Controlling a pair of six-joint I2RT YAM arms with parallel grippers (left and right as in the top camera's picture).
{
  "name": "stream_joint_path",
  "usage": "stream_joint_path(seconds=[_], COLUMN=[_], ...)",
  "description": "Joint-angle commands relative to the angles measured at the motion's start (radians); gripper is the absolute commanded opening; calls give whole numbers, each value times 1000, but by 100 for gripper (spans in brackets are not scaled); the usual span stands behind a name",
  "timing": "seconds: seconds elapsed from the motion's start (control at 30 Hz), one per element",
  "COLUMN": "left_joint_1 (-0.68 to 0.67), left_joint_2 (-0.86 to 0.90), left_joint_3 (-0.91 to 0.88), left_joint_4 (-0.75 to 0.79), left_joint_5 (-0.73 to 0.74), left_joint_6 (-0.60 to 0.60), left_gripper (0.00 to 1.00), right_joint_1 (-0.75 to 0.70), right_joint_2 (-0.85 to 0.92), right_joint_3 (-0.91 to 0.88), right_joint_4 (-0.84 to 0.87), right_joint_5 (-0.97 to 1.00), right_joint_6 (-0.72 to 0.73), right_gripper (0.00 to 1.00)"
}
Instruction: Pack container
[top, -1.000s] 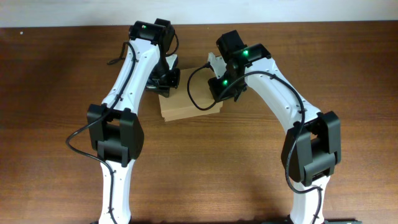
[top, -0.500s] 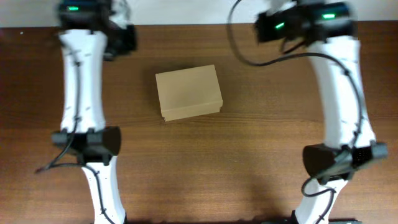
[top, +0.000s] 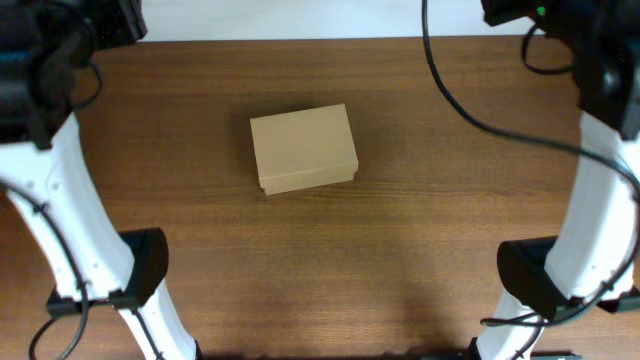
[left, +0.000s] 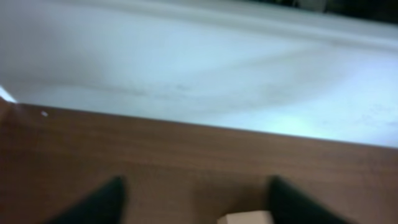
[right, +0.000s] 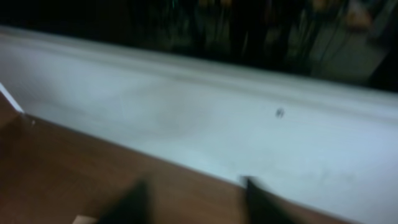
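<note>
The cardboard box (top: 303, 146) sits a little left of centre in the overhead frame, alone on the brown tabletop (top: 420, 260). Its flap lid is down and its long sides are turned slightly off the tabletop's edges. No loose items to pack show anywhere around it.

The left arm (top: 60, 200) fills the left edge of that frame and the right arm (top: 600, 190) the right edge. Both are well apart from the box.

In the left wrist view the left tool (left: 196, 202) is spread, its two dark fingers (left: 99, 202) at the bottom of the frame with bare wood between them. A pale corner of the box (left: 245, 218) peeks in at the bottom edge, right of centre. The right wrist view is blurred, but the right tool (right: 196, 202) also looks spread, with nothing between its fingers. Both wrist cameras look across the tabletop at a white wall (left: 199, 81) in the upper half of the frame.

Judging from the shut lid and the bare surroundings, the packing and closing look done, and this is the parked stage at the end. If the flap needs seating, a tool has to descend from well off to the side onto the middle of the lid. It must press straight down, so the light box does not slide or turn.
</note>
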Motion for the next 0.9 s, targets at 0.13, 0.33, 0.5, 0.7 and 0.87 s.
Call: stream_joint_path(seconds=[0.13,0.33,0.5,0.7,0.87], left_joint_1=[7,7,7,7,7], left_joint_2=[-41,-41,-41,-41,-41], left_joint_3=[6,2,2,2,2], left_joint_4=[-21,-31,-31,-31,-31], left_joint_5=[-91,-91,-91,-91,-91], left_joint_6=[5,5,5,5,5], left_gripper=[100,100,100,100,100], right_joint_1=[-1,-1,-1,-1,-1], right_joint_2=[-40,-35,-35,-34,-34], right_joint_3=[77,77,77,77,77], right_joint_4=[6,5,5,5,5], right_joint_5=[2,2,2,2,2], right_joint_6=[-9,-9,-9,-9,-9], right_gripper=[99,99,99,99,99])
